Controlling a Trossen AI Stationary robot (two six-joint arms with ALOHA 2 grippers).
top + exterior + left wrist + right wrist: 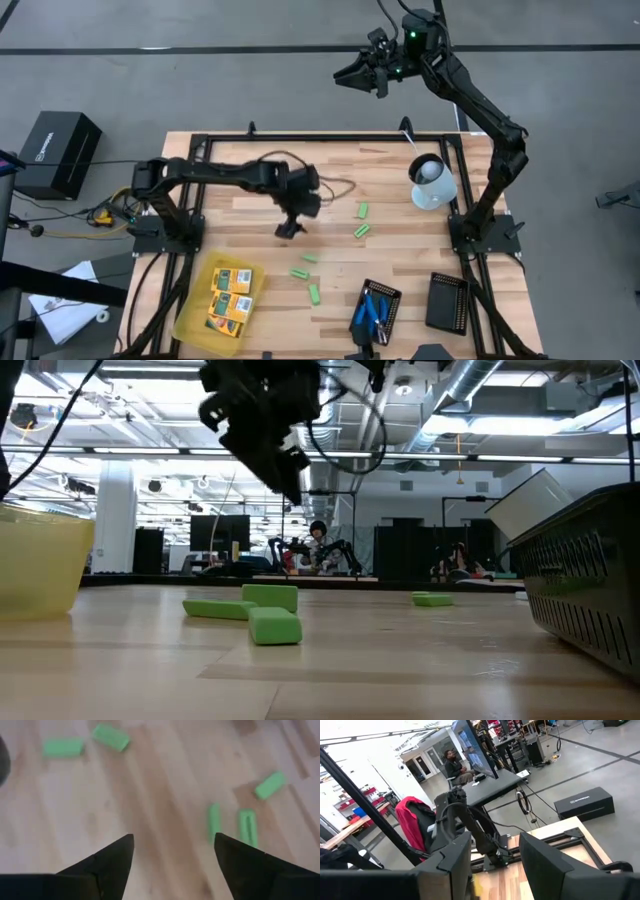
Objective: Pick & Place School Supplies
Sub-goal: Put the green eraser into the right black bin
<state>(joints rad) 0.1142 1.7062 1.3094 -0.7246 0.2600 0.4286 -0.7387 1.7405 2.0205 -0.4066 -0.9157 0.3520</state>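
Roughly mid-task, judging by how things lie now.

Near edge: translucent yellow tray (192, 322) at near left holds the yellow-orange packs (229, 297), stacked in one column; I count about three, so that part looks done. Near right, one black ribbed tray (389, 294) has the blue-handled tools (371, 310) lying in it, also looks done. Second black ribbed tray (447, 302) just right of it looks empty.

Middle of the wooden table (400, 245): green blocks (313, 294) loose on the bare wood, five visible from above. Two sit near-centre, one more just beyond them, two farther right (362, 221). None in a tray yet, so these are what's left, probably bound for the empty ribbed tray.

Left gripper (291, 228) hangs over mid-table, just left of the loose blocks, fingers spread wide with nothing between them; its wrist camera looks down on bare wood with blocks (247, 826) scattered around. Looks poised to go for the next block.

Far side: white cup-like object (431, 182) at far right of the table. Right gripper (350, 75) parked high beyond the far edge, jaws partly open, empty.
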